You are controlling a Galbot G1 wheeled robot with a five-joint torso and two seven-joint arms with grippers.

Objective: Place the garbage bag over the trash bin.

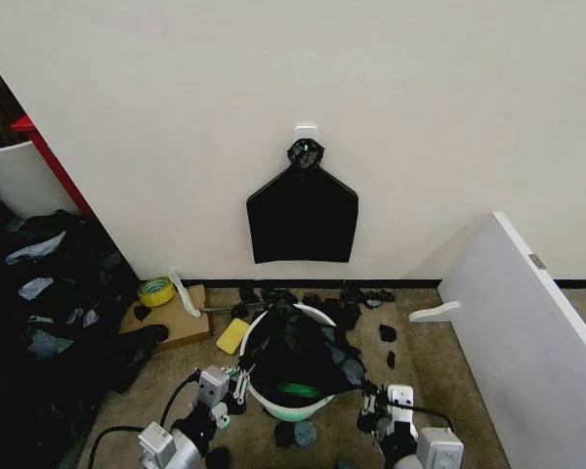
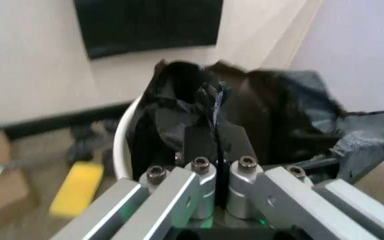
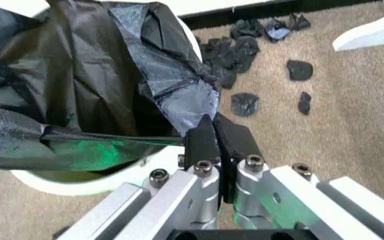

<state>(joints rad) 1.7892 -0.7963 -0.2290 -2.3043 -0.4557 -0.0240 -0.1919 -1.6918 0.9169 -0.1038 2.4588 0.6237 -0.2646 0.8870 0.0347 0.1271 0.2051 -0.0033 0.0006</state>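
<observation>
Crinkled glossy black plastic garbage bag [image 1: 295, 357] sits bunched in the round white plastic trash bin [image 1: 313, 315], rim mostly bare. Left gripper [image 2: 213, 145] and right gripper [image 3: 215, 135] each pinch a bag edge. Stretching over rim remains.

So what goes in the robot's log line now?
left gripper: shut on garbage bag | right gripper: shut on garbage bag | bag over trash bin

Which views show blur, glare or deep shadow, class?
Left wrist view: soft motion blur over the garbage bag and yellow block. Right wrist view: sharper, pale sheen on the bag's fold. Head view: the left-hand pile sinks into shadow.
</observation>
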